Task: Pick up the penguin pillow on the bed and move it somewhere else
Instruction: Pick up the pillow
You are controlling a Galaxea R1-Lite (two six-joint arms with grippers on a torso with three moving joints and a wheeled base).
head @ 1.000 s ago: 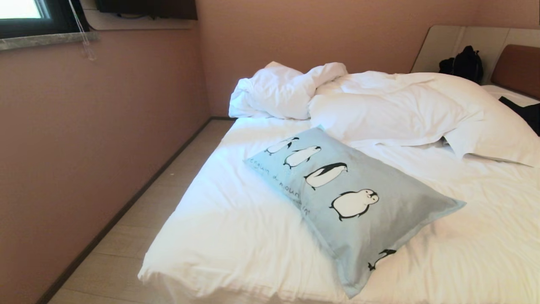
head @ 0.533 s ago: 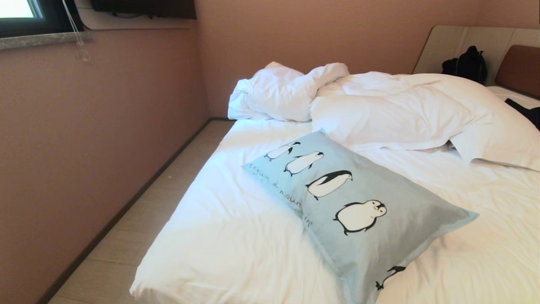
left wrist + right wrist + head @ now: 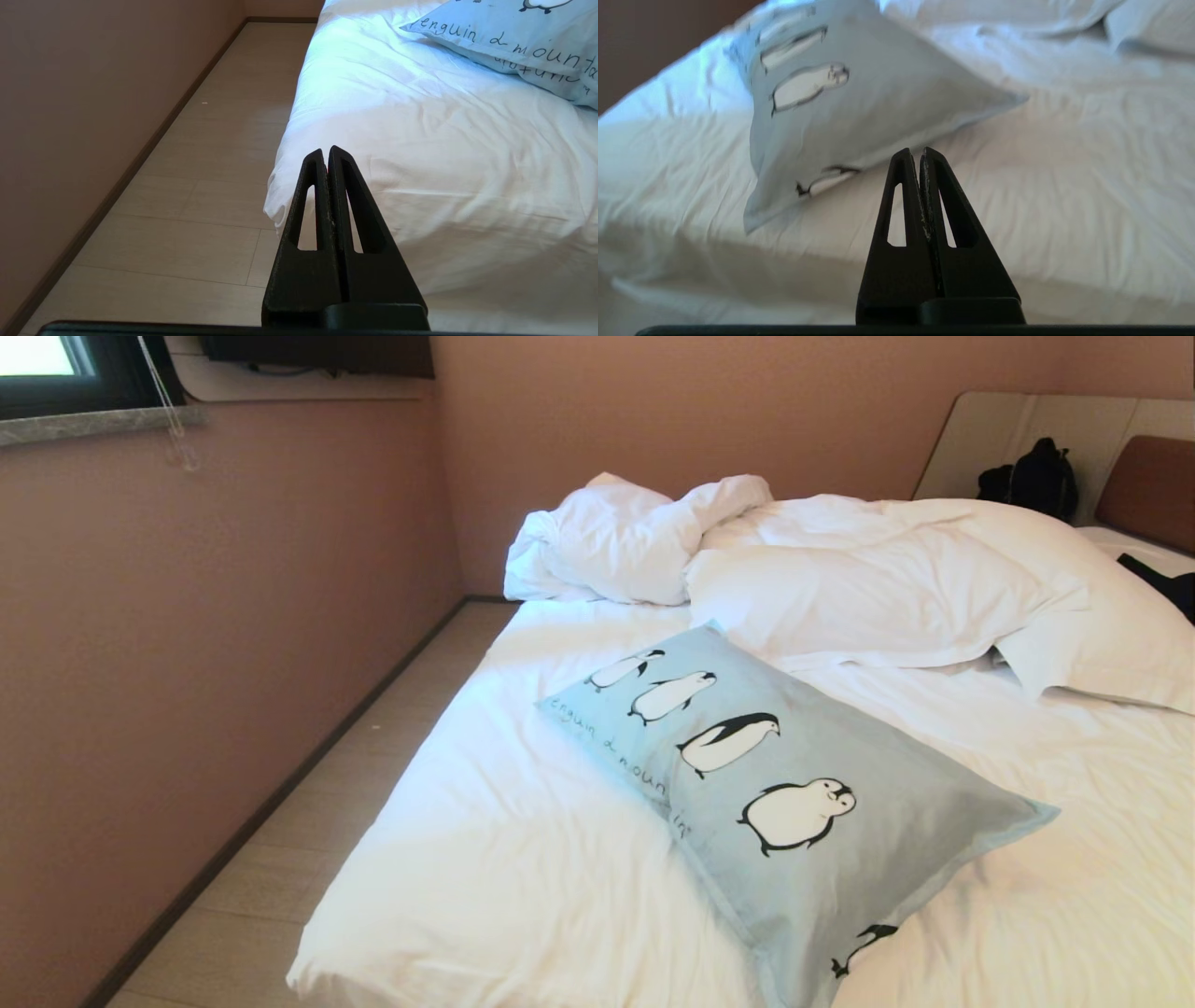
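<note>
Right gripper (image 3: 921,151) before penguin pillow (image 3: 859,100)

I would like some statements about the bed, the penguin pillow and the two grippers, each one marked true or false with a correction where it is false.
1. The penguin pillow lies on the bed, print side up. True.
2. The right gripper is holding the pillow. False: it is shut on nothing and has not reached the pillow.
3. The left gripper is open. False: its fingers are pressed together, near the bed's corner.
4. A crumpled white duvet is heaped beyond the pillow. True.
5. A black bag sits by the headboard. True.
6. The pillow is plain white. False: it is light blue with penguins and lettering.
</note>
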